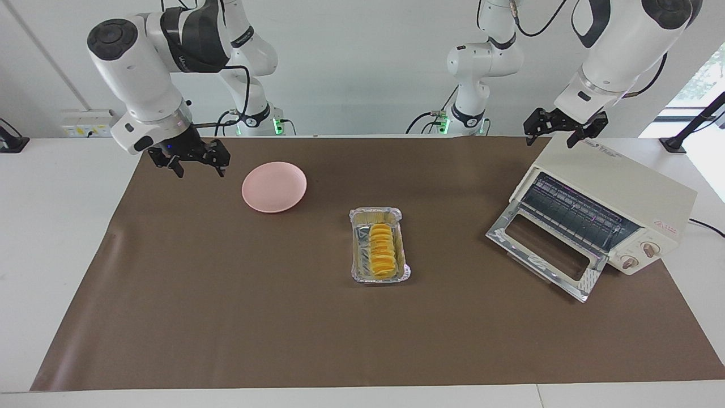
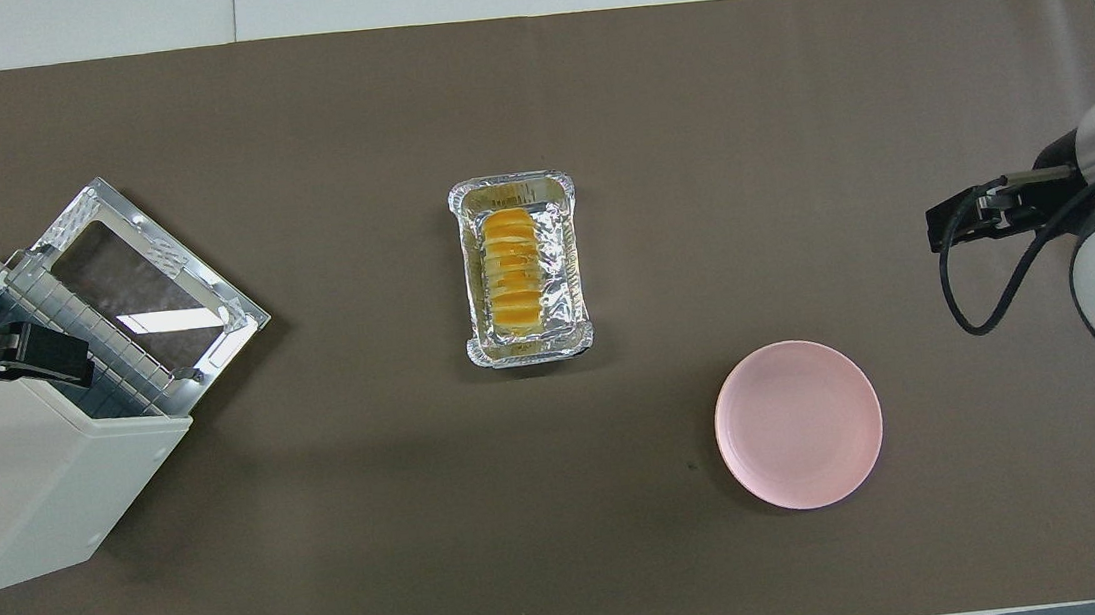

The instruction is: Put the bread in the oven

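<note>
Bread point(image 1: 382, 250) lying lengthwise in a foil tray point(image 1: 400, 218) at the middle of the table point(image 1: 226, 317) — untouched, on its brown mat point(image 1: 283, 340). Oven point(image 1: 614, 187) at the left arm's end of the table, glass door point(image 1: 546, 256) dropped fully open, wire rack point(image 1: 572, 214) showing inside, two knobs at the front corner. Pink plate point(image 1: 274, 186) nearer to the robots than the tray, toward the right arm's end, bare. Left claw point(image 1: 565, 131) raised over the oven's top edge, fingers spread apart, holding nothing. Right claw point(image 1: 195, 163) up in the air over the mat beside the plate, fingers parted — nothing between them. Tray well apart from both oven and plate.
</note>
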`<state>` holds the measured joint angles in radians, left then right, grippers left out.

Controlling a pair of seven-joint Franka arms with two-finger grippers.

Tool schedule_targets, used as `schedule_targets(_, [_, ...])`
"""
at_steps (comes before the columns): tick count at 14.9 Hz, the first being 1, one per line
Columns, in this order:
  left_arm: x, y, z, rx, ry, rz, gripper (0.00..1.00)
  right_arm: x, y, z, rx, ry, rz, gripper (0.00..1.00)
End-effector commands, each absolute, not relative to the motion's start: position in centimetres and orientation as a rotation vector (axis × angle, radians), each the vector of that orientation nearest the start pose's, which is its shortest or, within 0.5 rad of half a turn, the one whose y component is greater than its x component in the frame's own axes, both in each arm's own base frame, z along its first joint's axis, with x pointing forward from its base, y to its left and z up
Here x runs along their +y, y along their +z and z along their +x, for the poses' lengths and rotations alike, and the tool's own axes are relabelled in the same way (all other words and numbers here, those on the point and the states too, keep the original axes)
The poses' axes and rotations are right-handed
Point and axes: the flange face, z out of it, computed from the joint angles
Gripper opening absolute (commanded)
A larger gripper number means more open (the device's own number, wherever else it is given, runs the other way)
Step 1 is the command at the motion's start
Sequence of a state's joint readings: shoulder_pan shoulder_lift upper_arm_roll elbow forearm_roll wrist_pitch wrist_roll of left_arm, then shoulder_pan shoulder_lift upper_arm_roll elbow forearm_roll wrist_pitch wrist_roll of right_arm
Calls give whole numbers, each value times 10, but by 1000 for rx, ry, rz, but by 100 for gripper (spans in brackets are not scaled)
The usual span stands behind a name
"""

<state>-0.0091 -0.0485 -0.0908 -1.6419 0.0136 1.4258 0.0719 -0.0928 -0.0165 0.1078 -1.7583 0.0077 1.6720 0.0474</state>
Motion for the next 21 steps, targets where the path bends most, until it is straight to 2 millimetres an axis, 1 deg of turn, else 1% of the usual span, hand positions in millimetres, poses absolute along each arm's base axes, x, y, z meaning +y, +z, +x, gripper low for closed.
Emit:
schedule_targets(1, [-50,611,516,245,233,-3112,100,-3,557,555,74,94,-3145,100])
schedule_targets(2, [-50,611,516,245,233,-3112,100,-7,557,555,86,92,-3145,100])
schedule_targets(11, [-51,611,516,245,231,-3114,100,-12,556,555,97,89,-3148,100])
schedule_targets(16, [-50,611,515,252,235,-3113,100,-3,570,547,71,65,-3153,100])
schedule_targets(17, [-56,611,514,264,245,-3110,100,-3,570,547,71,65,-3153,100])
schedule_targets(18, [-59,617,509,266,235,-3109,100,-3,570,547,71,65,-3153,100])
schedule_targets(19, [-63,617,510,261,225,-3108,100,-4,570,547,74,65,-3153,100])
schedule_targets(20, [-75,617,510,277,210,-3103,100,-5,570,547,76,65,-3153,100])
schedule_targets(21, [-93,618,512,313,164,-3098,100,-5,570,547,76,65,-3153,100])
